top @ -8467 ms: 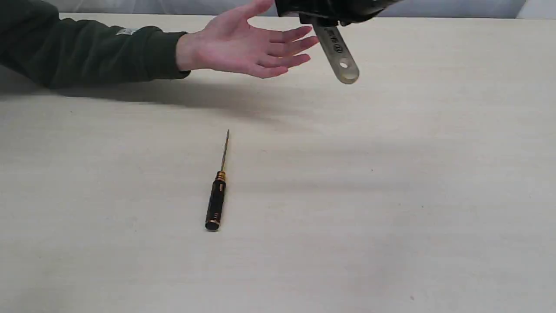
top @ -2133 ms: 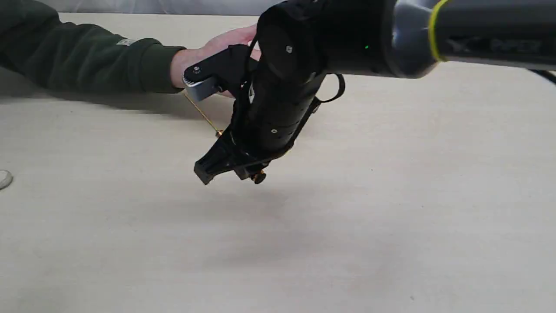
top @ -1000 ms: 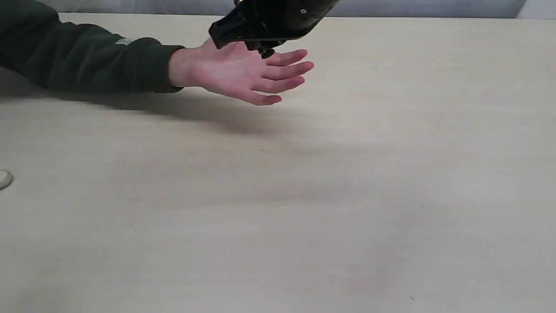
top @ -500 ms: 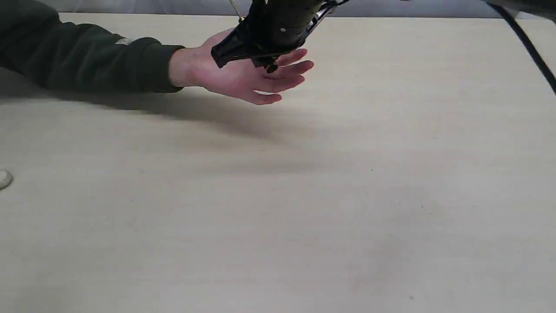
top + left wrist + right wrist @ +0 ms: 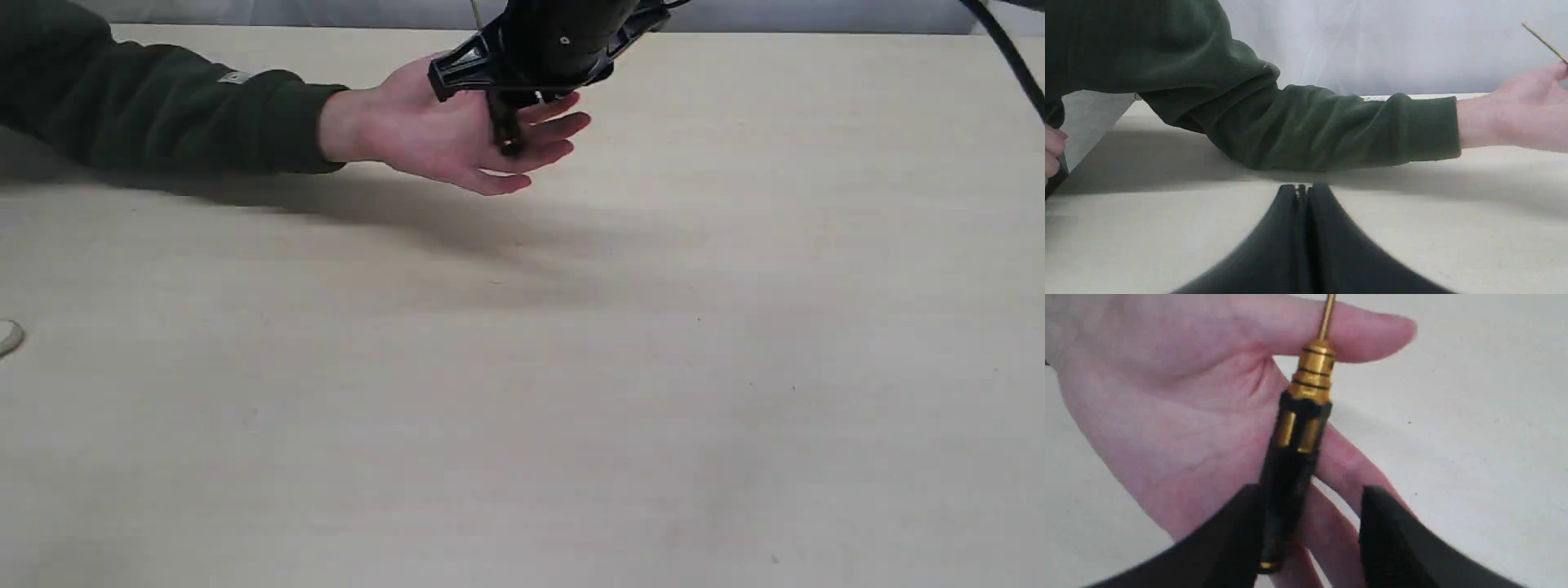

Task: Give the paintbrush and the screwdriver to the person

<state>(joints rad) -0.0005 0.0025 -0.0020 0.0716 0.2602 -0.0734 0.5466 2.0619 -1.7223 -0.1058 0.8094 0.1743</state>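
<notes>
The person's open hand [image 5: 433, 139] is held palm up above the table, its forearm in a dark green sleeve [image 5: 163, 106]. My right gripper [image 5: 1310, 498] hovers just over the palm, jaws apart. The screwdriver [image 5: 1298, 428] stands nearly upright beside one finger, with a gap to the other. Its black handle [image 5: 506, 131] reaches down onto the person's fingers and its golden shaft [image 5: 1543, 41] points up. My left gripper [image 5: 1302, 188] is shut on nothing, well above the table near the sleeve. The paintbrush is out of view.
The pale wooden table [image 5: 571, 367] carries a small whitish round thing [image 5: 8, 336] at its left edge. A black cable [image 5: 1012, 57] crosses the top right corner. A second bare hand [image 5: 1052, 149] shows at the edge of the left wrist view.
The right gripper has shifted slightly right over the palm and its jaws have parted. The screwdriver has swung from tilted to nearly upright, its handle dropping onto the person's fingers.
</notes>
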